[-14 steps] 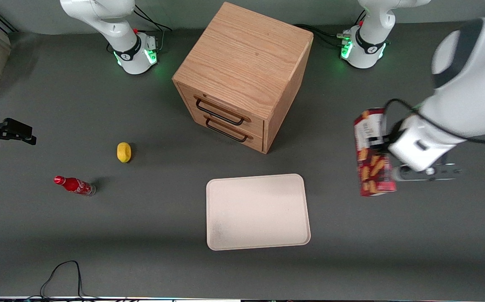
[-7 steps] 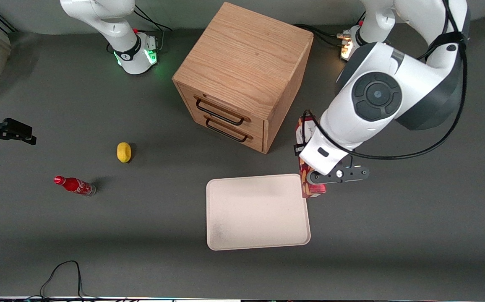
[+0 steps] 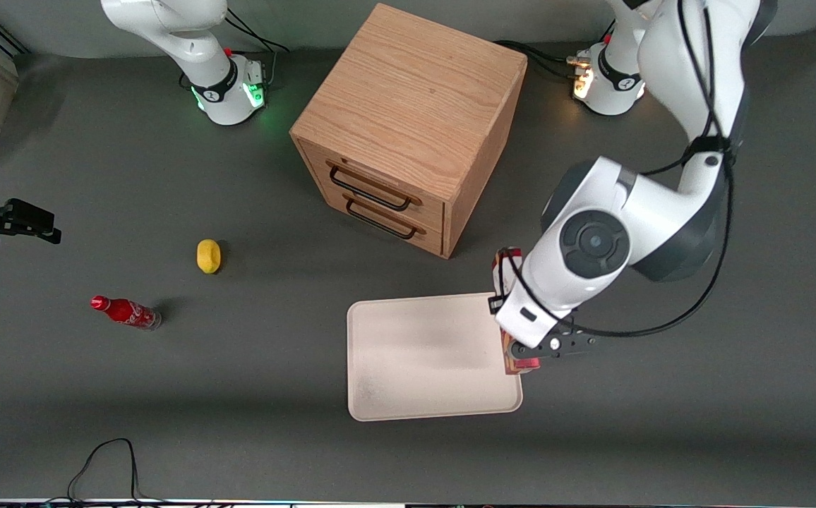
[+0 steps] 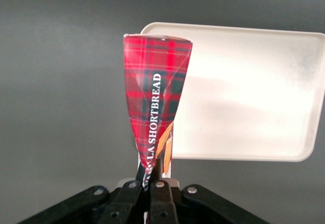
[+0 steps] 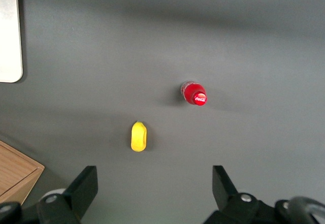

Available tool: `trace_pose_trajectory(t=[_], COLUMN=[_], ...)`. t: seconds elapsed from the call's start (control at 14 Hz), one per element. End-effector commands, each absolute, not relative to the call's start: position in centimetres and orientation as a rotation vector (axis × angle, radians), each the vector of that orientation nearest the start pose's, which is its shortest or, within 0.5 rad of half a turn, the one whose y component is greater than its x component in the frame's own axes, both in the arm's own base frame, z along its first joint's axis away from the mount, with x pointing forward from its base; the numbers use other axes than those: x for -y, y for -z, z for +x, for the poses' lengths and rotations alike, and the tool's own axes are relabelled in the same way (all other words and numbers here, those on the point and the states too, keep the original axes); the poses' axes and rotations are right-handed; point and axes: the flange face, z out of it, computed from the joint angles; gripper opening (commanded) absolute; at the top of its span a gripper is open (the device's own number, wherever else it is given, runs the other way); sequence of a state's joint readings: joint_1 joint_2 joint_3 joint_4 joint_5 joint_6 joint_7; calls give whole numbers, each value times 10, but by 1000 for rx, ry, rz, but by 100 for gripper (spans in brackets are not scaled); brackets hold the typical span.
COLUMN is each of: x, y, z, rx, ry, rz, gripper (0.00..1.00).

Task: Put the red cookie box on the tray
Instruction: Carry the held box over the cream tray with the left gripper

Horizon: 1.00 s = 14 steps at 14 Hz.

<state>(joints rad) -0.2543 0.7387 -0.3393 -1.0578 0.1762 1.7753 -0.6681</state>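
The left arm's end effector (image 4: 151, 176) pinches the red cookie box (image 4: 156, 99) near its middle, its fingers (image 4: 157, 170) pressed onto the carton, which sticks out roughly level on both sides of it. The box hovers over the tray's (image 3: 408, 395) edge toward the working arm's end of the tabletop (image 3: 238, 423), apparently straddling the rim; how high it hangs cannot be told. Judged risk: released here, the long carton may topple outward across the low rim and land partly off the tray, since little of it lies over the tray floor. The squeezed middle also looks creased, so the grip could slip. Open room: the tray's pale surface is bare and much wider than the box, leaving free travel toward its centre. Farther from the front camera, the wooden drawer cabinet (image 3: 408, 120) stands apart from the tray's farther edge.
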Motion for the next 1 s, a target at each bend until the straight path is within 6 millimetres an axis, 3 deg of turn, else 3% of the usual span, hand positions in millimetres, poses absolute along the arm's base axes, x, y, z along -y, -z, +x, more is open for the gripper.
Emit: trace_pose_trajectory(t=[0.0,0.29,0.43,0.93], x=[342,336,340,343], y=[-380,-319,-299,-273], z=[675,688,689,691], rx=[198,216,219,217], ry=[8,10,4,18], rz=[-3182,-3163,-3167,-3176], gripper=[0,0,0,0])
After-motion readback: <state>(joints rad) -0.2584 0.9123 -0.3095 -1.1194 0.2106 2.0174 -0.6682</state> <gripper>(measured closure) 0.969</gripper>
